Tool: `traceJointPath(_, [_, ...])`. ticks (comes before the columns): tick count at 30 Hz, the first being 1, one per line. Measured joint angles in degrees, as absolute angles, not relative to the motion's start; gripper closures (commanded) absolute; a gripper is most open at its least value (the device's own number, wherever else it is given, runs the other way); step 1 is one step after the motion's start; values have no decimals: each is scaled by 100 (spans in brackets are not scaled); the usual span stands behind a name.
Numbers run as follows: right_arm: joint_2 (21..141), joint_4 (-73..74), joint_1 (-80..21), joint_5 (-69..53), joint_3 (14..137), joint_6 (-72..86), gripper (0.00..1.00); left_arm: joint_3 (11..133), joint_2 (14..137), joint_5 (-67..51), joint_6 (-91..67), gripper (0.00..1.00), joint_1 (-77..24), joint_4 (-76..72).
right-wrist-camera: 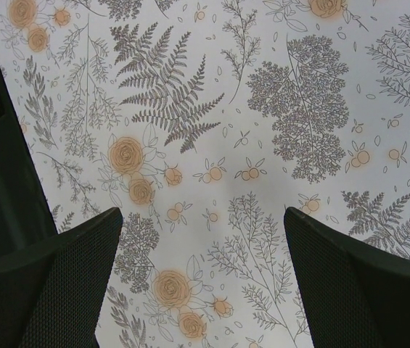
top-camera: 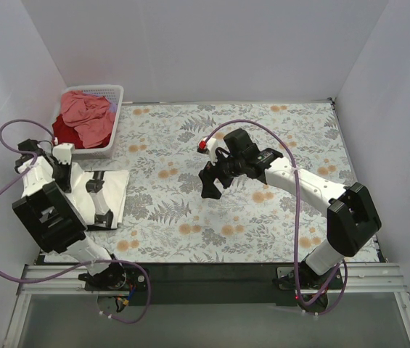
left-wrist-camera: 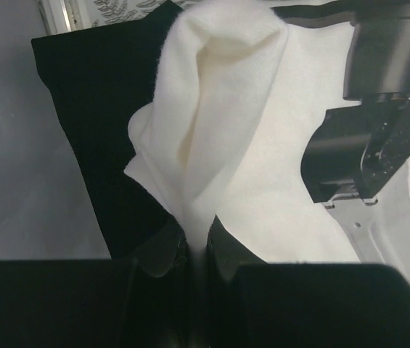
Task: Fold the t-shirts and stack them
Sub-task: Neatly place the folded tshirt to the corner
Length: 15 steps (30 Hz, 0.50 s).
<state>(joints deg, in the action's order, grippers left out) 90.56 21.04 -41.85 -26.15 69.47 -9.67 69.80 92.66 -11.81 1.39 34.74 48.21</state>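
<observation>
left wrist view: the left pincer is clamped on a raised ridge of the cream-white t-shirt, which lies on top of the black t-shirt. both sit at the left side of the floral tablecloth, under the left arm. the right pincer hangs over bare pattern near the middle, jaws wide apart and holding nothing. the salmon-pink t-shirt and the dark red t-shirt are heaped in the white lattice basket at the far left corner.

i'd say this cloth is light, limp and thin. it tents where pinched and will sag, drag and crease, and the black layer underneath may slide along with it. a hem or a folded corner looks a better hold than a mid-panel ridge, with low, slow moves.

room is tight on the left, with the wall close and the basket just beyond the stack. the open space is rightward, across the middle of the tablecloth.
</observation>
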Motion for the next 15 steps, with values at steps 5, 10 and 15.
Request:
traceJointPath(5, [9094,2108,-4185,-2635,6943,-969,2,6978,9682,-1081,346,98,3682,4447])
traceJointPath(10, [9126,2108,-4185,-2637,6923,-987,2,6973,9841,-954,454,64,3758,4209])
traceJointPath(15, [9126,2123,-4185,-2652,6864,-1015,2,7057,9845,-832,469,24,3839,4132])
